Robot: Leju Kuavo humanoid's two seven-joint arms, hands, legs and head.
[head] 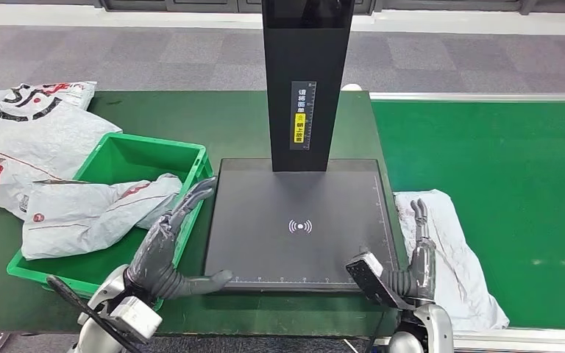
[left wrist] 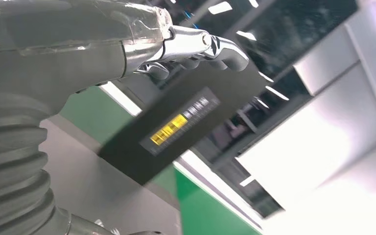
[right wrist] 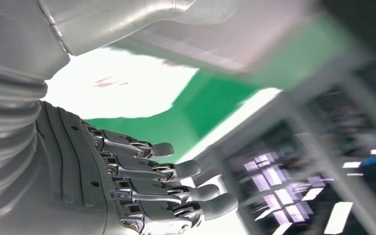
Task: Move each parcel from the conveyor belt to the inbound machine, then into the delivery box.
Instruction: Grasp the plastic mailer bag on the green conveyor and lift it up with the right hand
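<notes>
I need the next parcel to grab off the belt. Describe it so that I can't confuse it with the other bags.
Start at the black inbound machine with its tall column, then look just past its right edge onto the bright green conveyor belt. The white crumpled parcel lies there, beside the right hand. The other white bags, printed in red and black, sit left of the machine, in or behind the green delivery box.

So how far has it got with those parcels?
One parcel already lies in the green box, so that one looks finished. The scanner plate is bare. Both robot hands hold nothing: the left robot hand hovers open between box and plate, the right robot hand is over the next parcel on the belt. That one has yet to be scanned and boxed.
</notes>
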